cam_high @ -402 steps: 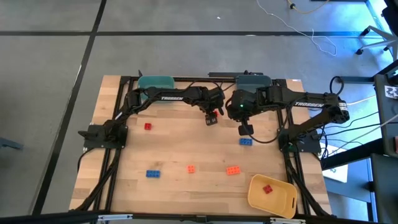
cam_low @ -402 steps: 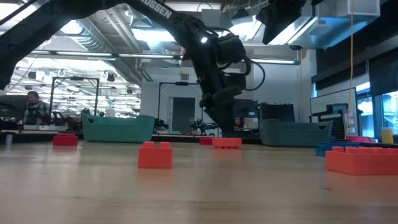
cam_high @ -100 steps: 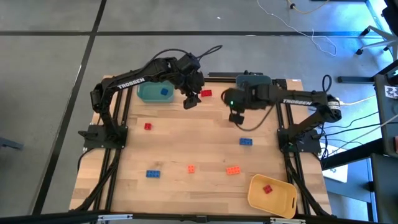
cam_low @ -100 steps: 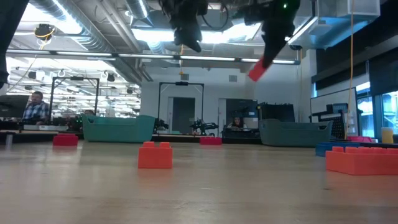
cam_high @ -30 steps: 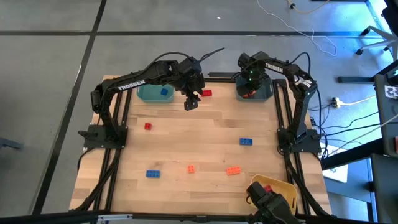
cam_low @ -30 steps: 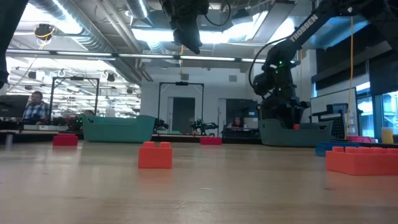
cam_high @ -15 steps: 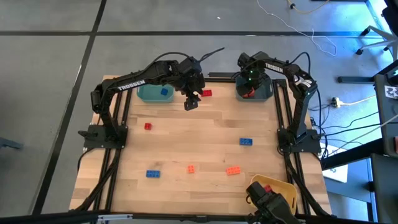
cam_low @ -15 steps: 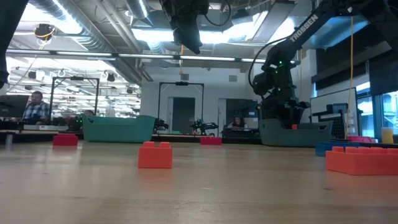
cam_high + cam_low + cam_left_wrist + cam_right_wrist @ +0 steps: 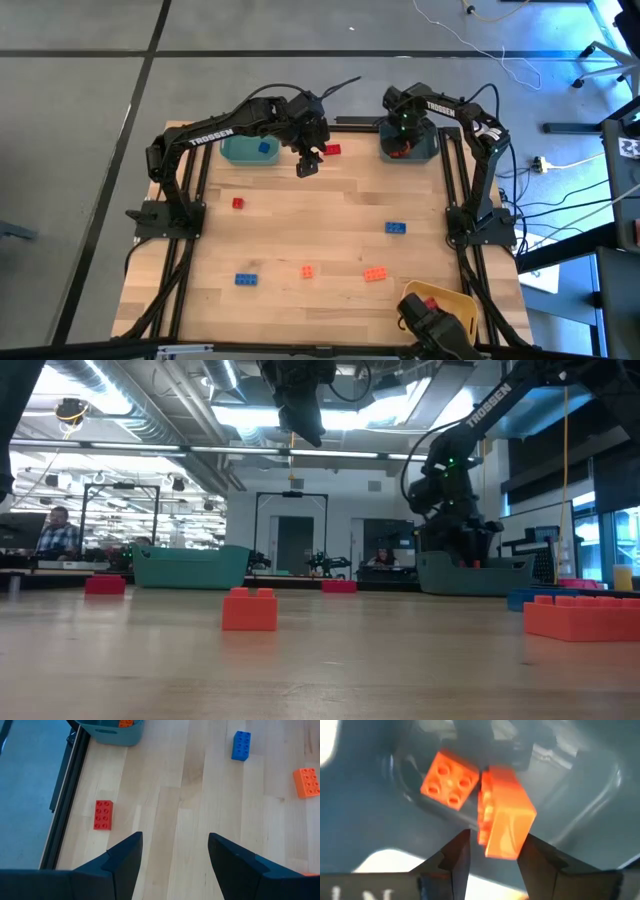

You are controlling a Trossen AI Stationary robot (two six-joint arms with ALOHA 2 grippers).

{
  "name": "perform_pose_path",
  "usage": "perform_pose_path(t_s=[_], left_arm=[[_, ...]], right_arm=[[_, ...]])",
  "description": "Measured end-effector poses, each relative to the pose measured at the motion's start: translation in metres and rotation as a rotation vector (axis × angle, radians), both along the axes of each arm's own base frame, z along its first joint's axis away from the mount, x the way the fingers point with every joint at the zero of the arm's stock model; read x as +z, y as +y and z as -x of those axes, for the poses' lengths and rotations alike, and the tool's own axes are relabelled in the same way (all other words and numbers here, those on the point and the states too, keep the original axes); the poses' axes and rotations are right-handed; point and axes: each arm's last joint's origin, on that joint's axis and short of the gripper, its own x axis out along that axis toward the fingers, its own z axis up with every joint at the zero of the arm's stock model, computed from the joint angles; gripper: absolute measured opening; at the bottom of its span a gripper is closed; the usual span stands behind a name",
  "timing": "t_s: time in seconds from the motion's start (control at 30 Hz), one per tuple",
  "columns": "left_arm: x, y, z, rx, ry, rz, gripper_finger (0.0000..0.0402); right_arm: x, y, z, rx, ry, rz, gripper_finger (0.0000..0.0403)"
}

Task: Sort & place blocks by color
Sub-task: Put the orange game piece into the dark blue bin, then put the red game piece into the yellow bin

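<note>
The teal bin [image 9: 249, 149] holds a blue block [image 9: 264, 148]; just beside it the left gripper [image 9: 307, 165] hangs above the table, fingers spread and empty, partly covering a red block [image 9: 331, 150]. Further right, the right gripper [image 9: 490, 851] reaches down into the grey-blue bin [image 9: 424, 151], its released fingers flanking an oblong orange block [image 9: 504, 822] that touches a square orange block [image 9: 450, 779] there. A dark object [image 9: 432, 326] hides part of the yellow bin [image 9: 463, 304].
</note>
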Motion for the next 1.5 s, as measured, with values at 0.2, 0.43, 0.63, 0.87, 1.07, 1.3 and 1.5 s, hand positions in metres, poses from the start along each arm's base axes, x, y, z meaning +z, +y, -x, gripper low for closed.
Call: perform_pose_path(t_s=[0.2,0.43,0.63,0.87,1.07,1.3,1.5], left_arm=[[0.000,0.000,0.000,0.000,0.000,0.000,0.0218],[0.000,0.000,0.000,0.001,0.000,0.001,0.0218],[0.000,0.000,0.000,0.000,0.000,0.000,0.0218],[-0.004,-0.002,0.005,0.003,0.061,0.025,0.0218],[-0.011,-0.011,0.014,-0.015,0.196,0.087,0.0218],[-0.014,-0.043,0.013,-0.196,0.236,0.231,0.0218],[-0.016,-0.065,0.015,-0.116,0.336,0.222,0.0218]], right_arm=[[0.002,0.003,0.003,-0.006,0.030,-0.040,0.0151],[0.036,-0.006,-0.003,-0.008,0.004,-0.002,0.0151],[0.092,-0.012,-0.013,0.009,-0.059,0.082,0.0151],[0.167,0.012,-0.026,0.142,-0.198,0.249,0.0151],[0.220,0.058,-0.029,0.310,-0.317,0.375,0.0152],[0.258,0.113,-0.020,0.498,-0.422,0.470,0.0152],[0.279,0.148,-0.008,0.629,-0.493,0.524,0.0152]])
